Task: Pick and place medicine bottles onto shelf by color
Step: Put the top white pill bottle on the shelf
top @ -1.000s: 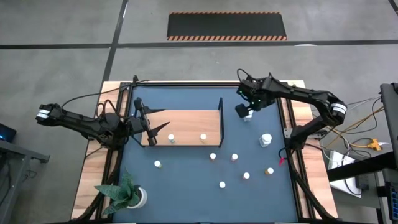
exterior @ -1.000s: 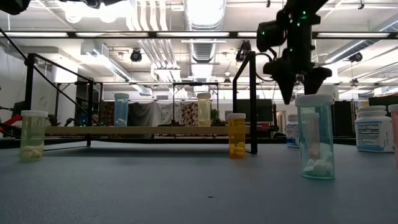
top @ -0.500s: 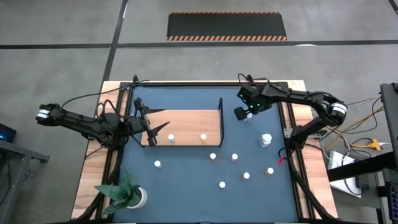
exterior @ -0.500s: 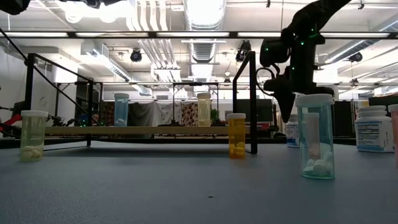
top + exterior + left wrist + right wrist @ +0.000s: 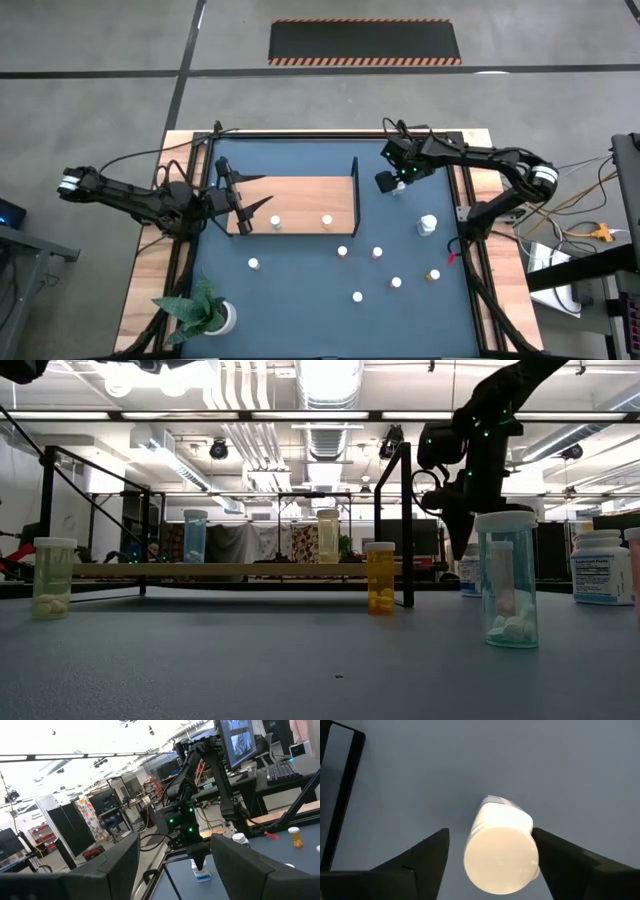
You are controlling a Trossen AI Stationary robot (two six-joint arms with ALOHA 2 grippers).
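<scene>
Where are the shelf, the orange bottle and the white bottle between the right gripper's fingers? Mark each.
shelf [image 5: 300,195]: high view, bare wooden board.
orange bottle [image 5: 380,582]: low view, its body.
white bottle [image 5: 501,854]: right wrist view, its cap.

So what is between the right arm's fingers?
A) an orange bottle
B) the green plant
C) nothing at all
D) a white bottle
D: the right wrist view shows a white bottle standing between the right arm's open fingers, which don't touch it.
</scene>
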